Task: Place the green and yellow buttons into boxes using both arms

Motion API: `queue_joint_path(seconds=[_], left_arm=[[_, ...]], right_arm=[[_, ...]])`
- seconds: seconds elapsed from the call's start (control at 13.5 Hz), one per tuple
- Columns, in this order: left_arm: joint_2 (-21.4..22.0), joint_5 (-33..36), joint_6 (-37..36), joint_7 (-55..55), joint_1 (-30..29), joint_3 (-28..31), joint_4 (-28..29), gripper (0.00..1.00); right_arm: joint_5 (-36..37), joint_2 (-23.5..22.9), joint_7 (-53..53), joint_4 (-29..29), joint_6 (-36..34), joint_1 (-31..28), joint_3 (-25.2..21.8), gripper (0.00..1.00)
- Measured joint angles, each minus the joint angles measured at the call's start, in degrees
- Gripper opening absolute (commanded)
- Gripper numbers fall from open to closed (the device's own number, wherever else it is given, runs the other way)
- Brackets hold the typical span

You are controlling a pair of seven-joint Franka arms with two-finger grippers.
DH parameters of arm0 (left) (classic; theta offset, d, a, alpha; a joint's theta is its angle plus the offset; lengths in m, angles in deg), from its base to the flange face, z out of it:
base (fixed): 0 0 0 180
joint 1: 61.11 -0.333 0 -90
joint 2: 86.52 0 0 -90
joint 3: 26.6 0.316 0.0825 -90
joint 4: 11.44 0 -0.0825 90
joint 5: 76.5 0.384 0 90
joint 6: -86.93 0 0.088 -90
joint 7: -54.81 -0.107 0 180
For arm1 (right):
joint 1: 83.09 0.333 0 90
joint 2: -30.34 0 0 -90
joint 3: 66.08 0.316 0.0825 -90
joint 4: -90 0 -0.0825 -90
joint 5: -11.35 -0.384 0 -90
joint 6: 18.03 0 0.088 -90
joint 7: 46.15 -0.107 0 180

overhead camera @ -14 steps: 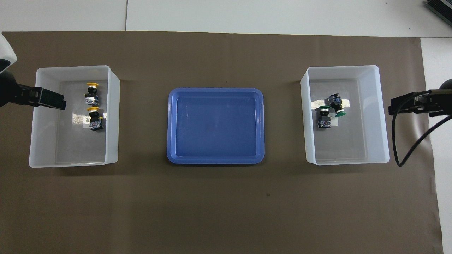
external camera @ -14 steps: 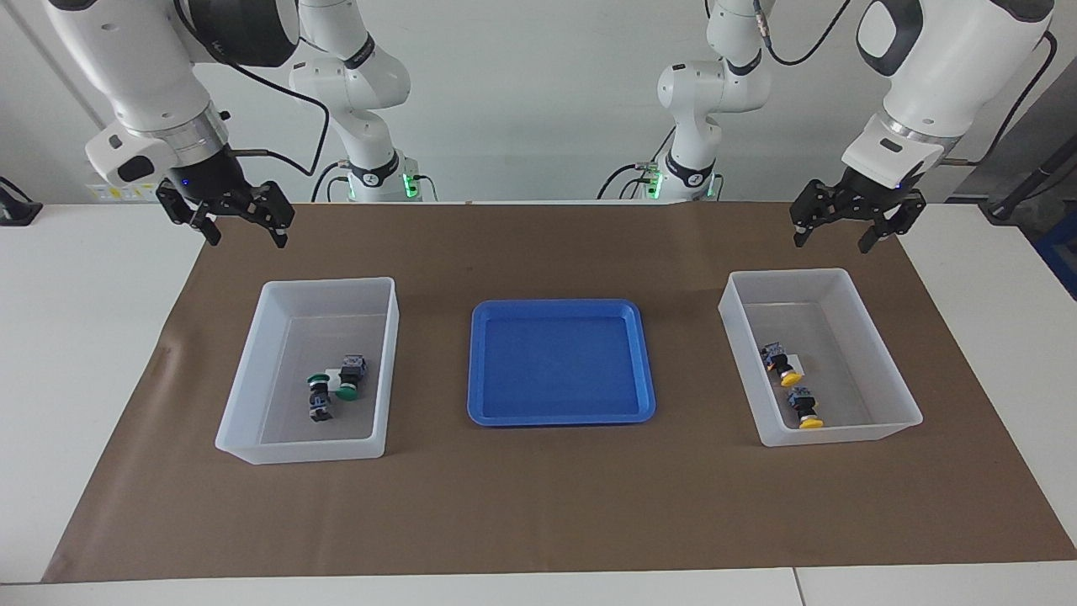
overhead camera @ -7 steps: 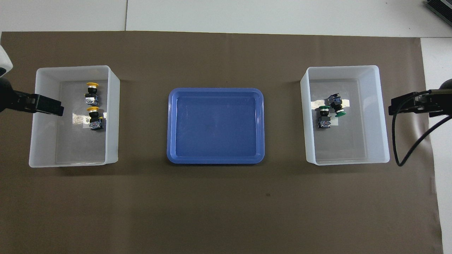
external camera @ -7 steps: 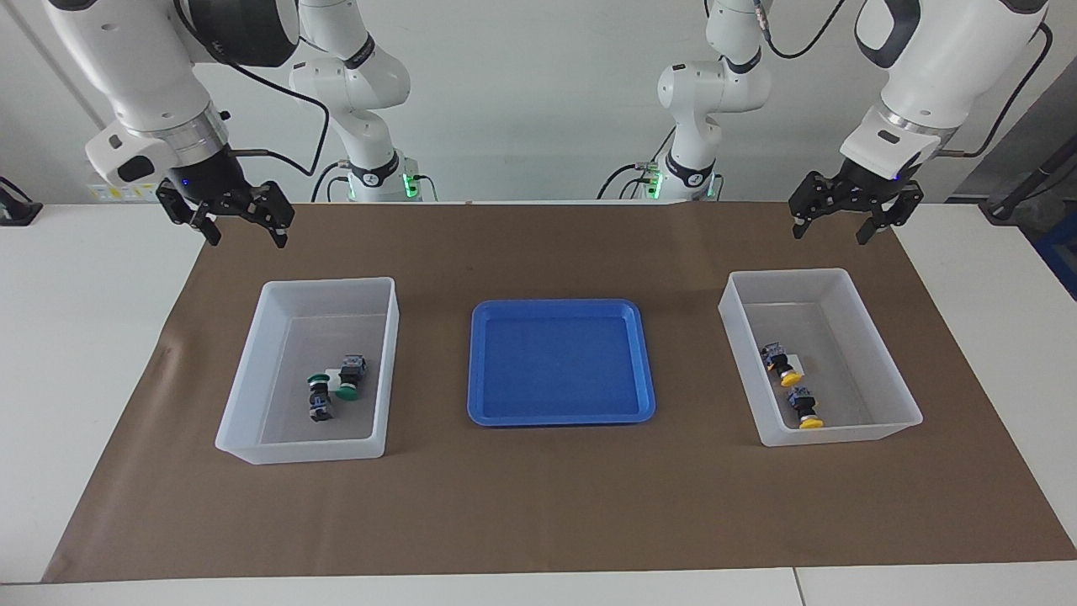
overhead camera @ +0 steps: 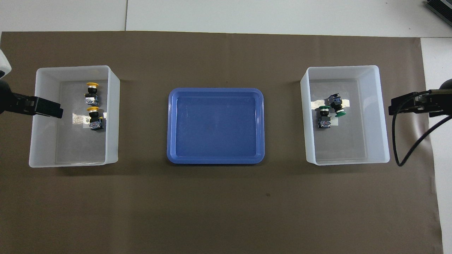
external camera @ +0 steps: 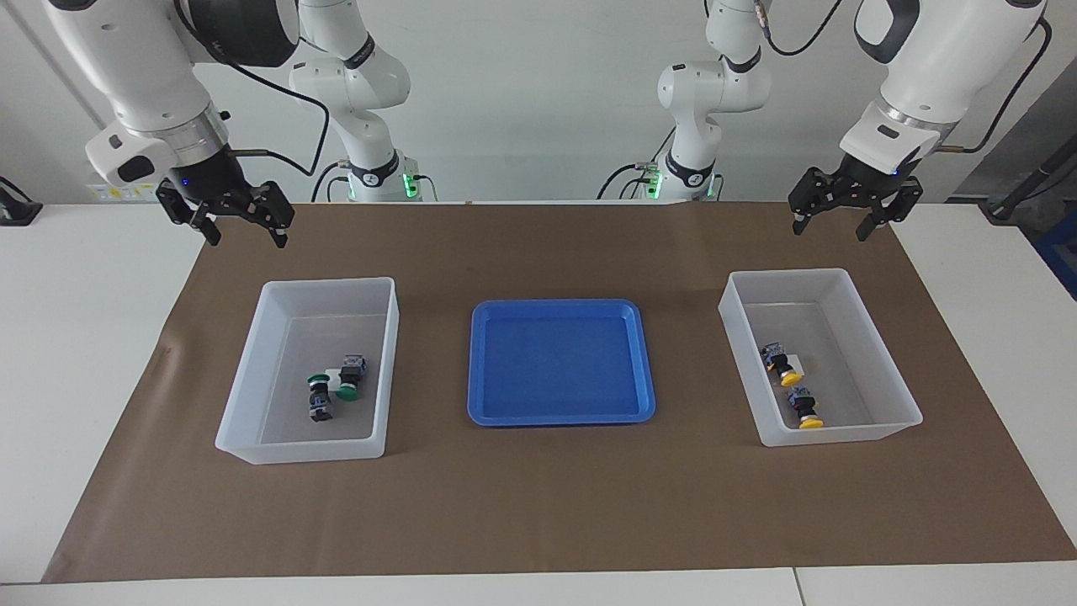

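The left gripper [external camera: 830,224] hangs open and empty above the brown mat's robot-side edge, toward the left arm's end of the table. Its bin [external camera: 875,427] lies farther from the robots, both yellow-capped buttons [external camera: 782,363] [external camera: 805,407] on its floor, caps pointing away from the robots. The right gripper [external camera: 244,232] hangs likewise open and empty over the mat's other robot-side corner; the bin [external camera: 252,370] below it holds both green-capped buttons [external camera: 350,377] [external camera: 319,400], touching. The blue tray [external camera: 478,370] between the bins is bare. Nothing seems left to move.
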Motion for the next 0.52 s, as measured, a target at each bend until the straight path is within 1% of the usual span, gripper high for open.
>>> queue_joint_path(seconds=[0.52], left_arm=[[0.4,0.0,-0.7,0.0,-0.2,0.0,0.2,1.00]], right_arm=[[0.0,0.0,0.0,0.0,0.0,0.0,0.0,1.00]])
